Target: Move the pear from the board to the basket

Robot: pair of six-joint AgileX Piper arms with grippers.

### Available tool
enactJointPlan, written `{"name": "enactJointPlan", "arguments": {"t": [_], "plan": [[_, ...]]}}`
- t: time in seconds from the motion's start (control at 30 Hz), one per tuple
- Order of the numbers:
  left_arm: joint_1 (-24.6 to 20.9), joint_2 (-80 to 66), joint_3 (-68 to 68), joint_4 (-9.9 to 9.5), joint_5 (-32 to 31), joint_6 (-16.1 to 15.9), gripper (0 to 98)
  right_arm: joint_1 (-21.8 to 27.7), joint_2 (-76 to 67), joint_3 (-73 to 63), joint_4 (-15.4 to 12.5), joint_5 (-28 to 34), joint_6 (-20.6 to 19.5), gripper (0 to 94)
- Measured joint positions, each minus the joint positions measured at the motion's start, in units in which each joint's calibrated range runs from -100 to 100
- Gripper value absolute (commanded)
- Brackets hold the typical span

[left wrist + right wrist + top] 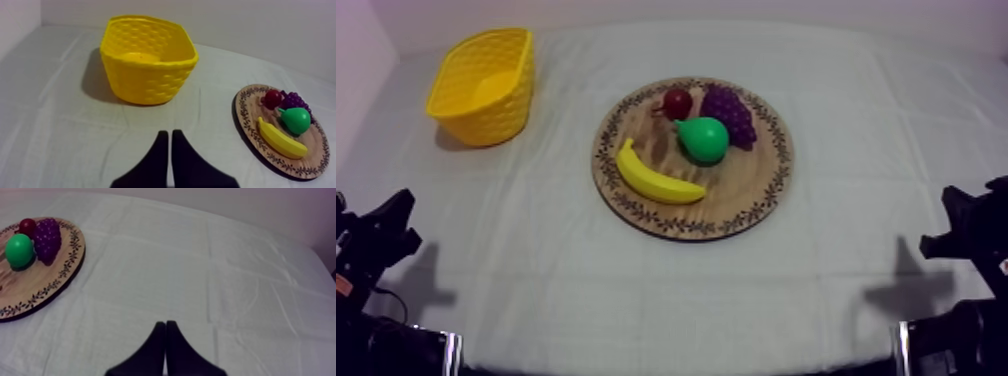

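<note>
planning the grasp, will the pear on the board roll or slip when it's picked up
The pear looks smooth and glossy, so it may slip under a pinch. Its rounded body would probably roll if nudged, though the grapes close beside it may check that.

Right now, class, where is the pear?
In the top view, the pear sits on the wooden board, right of the yellow basket, between the grapes and the banana.

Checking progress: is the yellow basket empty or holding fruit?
Empty. In the left wrist view the yellow basket has a bare inside, and the pear sits on the wooden board.
</note>
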Motion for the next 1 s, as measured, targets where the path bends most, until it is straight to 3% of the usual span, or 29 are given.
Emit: {"name": "enactJointPlan", "arguments": {"t": [0.13, 0.43, 0.7, 0.83, 1.0], "plan": [[-0.99, -0.03, -0.52, -0.06, 2.19, -1.05, 0.0, 0.00, 0.00, 0.00, 0.00, 0.00, 0.00, 0.3], [-1.03, 0.00, -1.19, 0.00, 5.64, -9.14, 0.1, 0.00, 0.00, 0.00, 0.00, 0.00, -0.06, 0.3], [-0.49, 0.00, -1.85, -0.16, 7.50, -9.03, 0.1, 0.00, 0.00, 0.00, 0.00, 0.00, -0.06, 0.3], [0.77, 0.86, -3.46, -2.27, 8.60, -8.77, 0.1, 0.00, 0.00, 0.00, 0.00, 0.00, -0.06, 0.3], [1.99, 7.28, -11.26, -3.19, 9.46, -10.98, 0.1, 0.00, 0.00, 0.00, 0.00, 0.09, -0.03, 0.3]]}}
